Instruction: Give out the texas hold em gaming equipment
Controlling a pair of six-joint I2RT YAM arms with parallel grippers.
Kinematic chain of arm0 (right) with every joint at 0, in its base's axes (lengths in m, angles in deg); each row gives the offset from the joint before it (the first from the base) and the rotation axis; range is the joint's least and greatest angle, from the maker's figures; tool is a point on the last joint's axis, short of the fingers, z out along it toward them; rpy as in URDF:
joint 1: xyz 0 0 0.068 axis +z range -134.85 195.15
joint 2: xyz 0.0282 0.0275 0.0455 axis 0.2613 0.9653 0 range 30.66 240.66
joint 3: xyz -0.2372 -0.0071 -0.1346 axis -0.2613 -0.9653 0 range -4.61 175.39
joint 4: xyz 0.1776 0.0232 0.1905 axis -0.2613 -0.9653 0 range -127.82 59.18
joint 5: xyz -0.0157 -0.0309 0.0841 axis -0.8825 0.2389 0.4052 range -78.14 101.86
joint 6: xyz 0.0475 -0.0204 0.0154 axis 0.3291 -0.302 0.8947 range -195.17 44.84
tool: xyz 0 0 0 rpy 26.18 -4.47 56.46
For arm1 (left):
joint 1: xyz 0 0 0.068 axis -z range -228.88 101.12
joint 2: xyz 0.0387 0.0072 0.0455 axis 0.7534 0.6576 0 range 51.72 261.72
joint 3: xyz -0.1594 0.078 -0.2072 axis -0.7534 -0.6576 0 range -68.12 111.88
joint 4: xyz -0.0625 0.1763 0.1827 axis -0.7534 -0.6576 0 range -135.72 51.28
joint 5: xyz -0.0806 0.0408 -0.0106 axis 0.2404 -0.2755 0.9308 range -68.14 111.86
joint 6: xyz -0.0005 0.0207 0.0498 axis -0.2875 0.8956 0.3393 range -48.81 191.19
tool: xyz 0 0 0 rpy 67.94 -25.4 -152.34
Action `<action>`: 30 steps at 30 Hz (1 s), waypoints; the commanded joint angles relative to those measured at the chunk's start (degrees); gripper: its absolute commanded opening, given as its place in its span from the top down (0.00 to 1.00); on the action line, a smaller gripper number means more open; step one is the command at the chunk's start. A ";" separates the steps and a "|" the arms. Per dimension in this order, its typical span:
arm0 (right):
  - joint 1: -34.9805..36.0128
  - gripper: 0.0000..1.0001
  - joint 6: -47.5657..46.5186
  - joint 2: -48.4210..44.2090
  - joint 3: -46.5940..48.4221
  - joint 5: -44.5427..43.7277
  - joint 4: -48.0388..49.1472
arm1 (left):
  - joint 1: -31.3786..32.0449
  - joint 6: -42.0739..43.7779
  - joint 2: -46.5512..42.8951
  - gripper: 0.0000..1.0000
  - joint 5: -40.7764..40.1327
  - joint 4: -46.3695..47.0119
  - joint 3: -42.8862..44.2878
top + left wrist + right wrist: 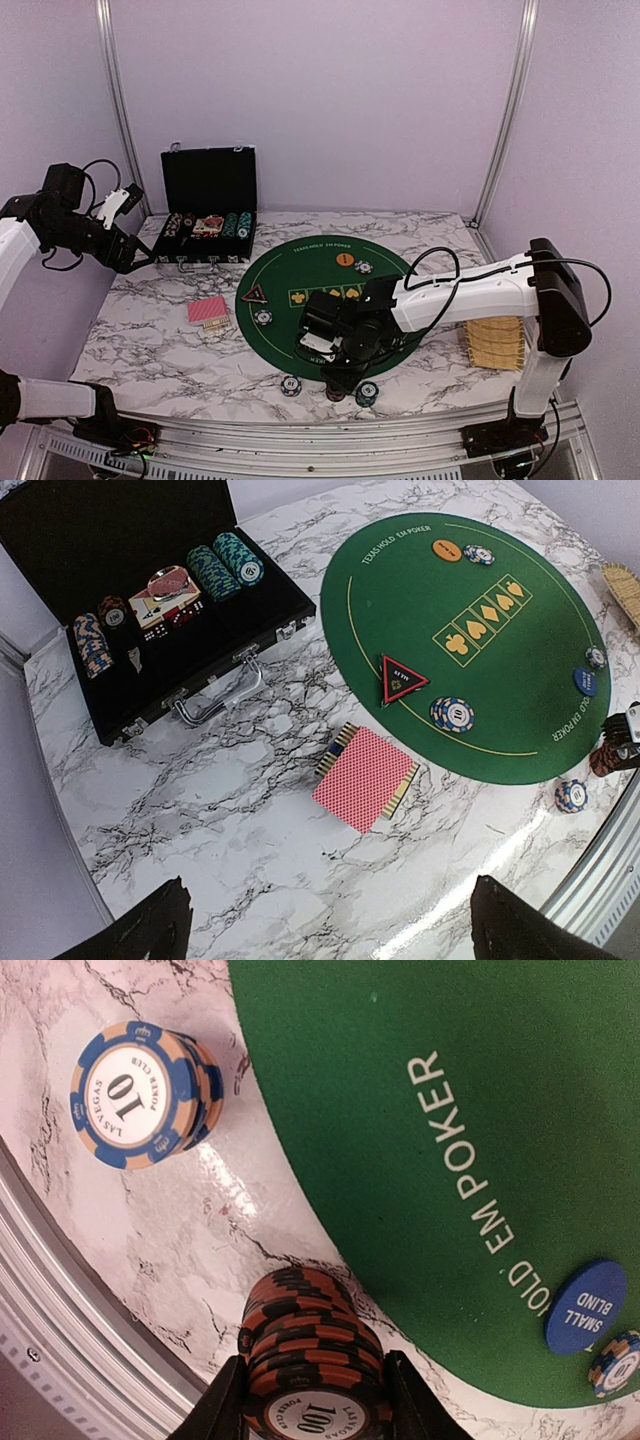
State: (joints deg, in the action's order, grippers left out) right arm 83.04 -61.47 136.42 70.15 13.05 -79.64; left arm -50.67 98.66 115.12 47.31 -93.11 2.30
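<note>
The right pincer (315, 1410) is clenched on an upright stack of brown hundred chips (305, 1330) between its fingers, just off the green mat (420, 1110), seemingly to set a player's pile like the blue ten stack (140, 1095) to the left of it.

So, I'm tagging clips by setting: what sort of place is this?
Probably a robot test booth, not a card room: plain walls, aluminium frame posts, and a marble-patterned table with a green poker mat.

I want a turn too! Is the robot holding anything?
Right gripper clamps the orange-and-black chip stack by its sides; left gripper holds nothing.
</note>
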 commanded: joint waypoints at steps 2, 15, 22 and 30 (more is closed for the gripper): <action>-0.22 0.84 0.55 0.22 1.55 0.94 1.18 | 0.20 0.53 -0.92 0.01 0.32 -1.58 0.77; -0.22 0.57 0.40 -0.14 1.70 0.94 0.68 | 0.20 0.38 -0.90 0.01 0.45 -1.62 0.88; -0.22 0.51 0.19 -0.31 2.21 1.32 0.30 | 0.19 0.33 -0.77 0.01 0.61 -1.60 1.00; -0.22 0.53 0.03 -0.50 2.82 1.07 -0.52 | 0.18 0.34 -0.78 0.01 0.59 -1.55 1.03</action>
State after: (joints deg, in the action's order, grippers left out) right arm 83.04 -61.49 136.53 70.57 14.15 -79.49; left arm -50.67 98.66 115.01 47.34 -93.13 2.30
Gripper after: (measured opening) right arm 0.481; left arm 0.989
